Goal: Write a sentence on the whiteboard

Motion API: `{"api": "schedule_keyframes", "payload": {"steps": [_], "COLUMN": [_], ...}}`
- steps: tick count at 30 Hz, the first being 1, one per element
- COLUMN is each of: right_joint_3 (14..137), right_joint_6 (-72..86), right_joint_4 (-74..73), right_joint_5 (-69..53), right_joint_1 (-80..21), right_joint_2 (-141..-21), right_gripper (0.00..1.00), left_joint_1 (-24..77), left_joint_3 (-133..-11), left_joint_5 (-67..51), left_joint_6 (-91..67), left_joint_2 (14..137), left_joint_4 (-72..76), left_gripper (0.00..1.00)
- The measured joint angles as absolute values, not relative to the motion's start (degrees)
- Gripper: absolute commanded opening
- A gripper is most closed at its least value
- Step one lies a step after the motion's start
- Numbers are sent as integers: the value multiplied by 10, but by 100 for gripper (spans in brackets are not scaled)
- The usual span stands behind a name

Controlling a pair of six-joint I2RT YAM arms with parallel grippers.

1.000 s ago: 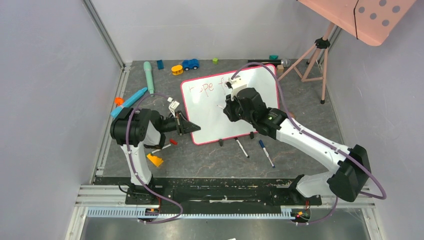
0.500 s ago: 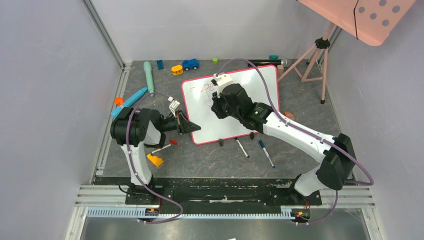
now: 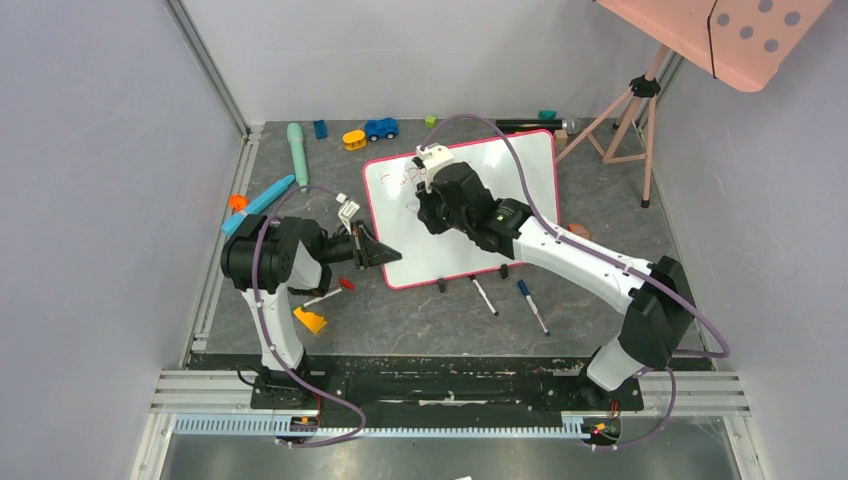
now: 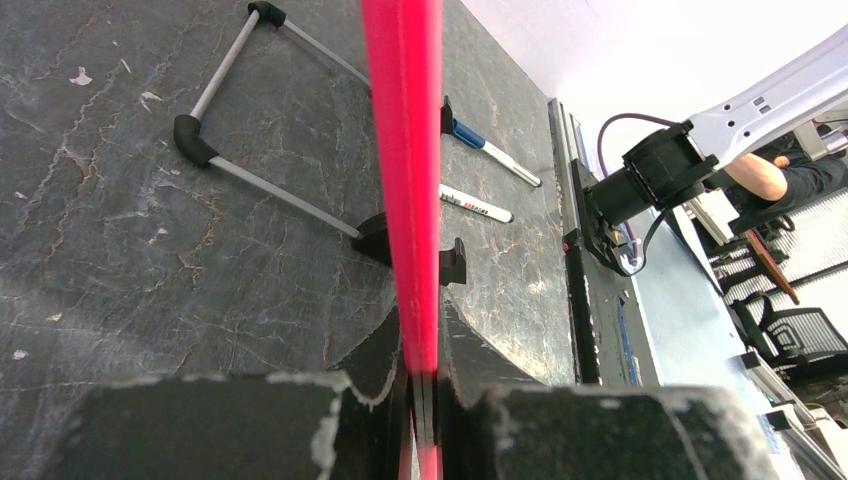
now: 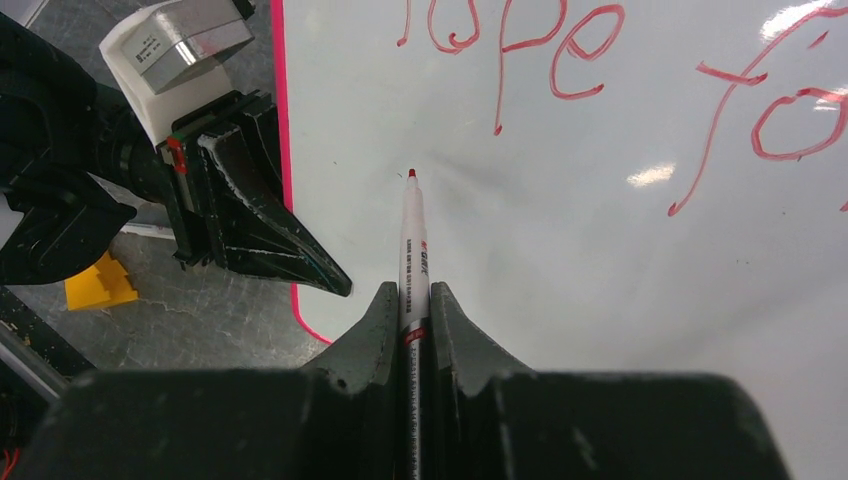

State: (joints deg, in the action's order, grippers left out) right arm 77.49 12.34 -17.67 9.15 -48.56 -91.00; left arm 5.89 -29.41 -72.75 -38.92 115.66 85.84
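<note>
While left jaws pinch one whiteboard [image 3: 420, 255], right jaws pinch one red marker [image 5: 413, 250].

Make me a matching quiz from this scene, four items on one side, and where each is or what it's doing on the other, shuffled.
1. left tool
2. right tool
3. blue toy car
4. yellow wedge

A. grips a red marker
B. near the far wall
C. clamps the edge of the whiteboard
D. beside the left arm

Pairs: 1-C, 2-A, 3-B, 4-D

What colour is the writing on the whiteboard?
The writing is red, clearest in the right wrist view.
</note>
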Motion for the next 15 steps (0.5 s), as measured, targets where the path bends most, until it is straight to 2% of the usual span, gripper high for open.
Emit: {"api": "schedule_keyframes", "payload": {"steps": [15], "right_joint_3": [798], "right_joint_6": [119], "right_joint_4": [-177], "right_joint_5": [92], "right_joint_1": [-486], "right_joint_2": [-938], "right_gripper": [0], "left_joint_1": [59], "left_joint_3": [-294], "left_joint_5": [-728], "left_joint_6": [-389], "left_joint_2": [1157], "left_joint_4": [858], "left_gripper": [2]}}
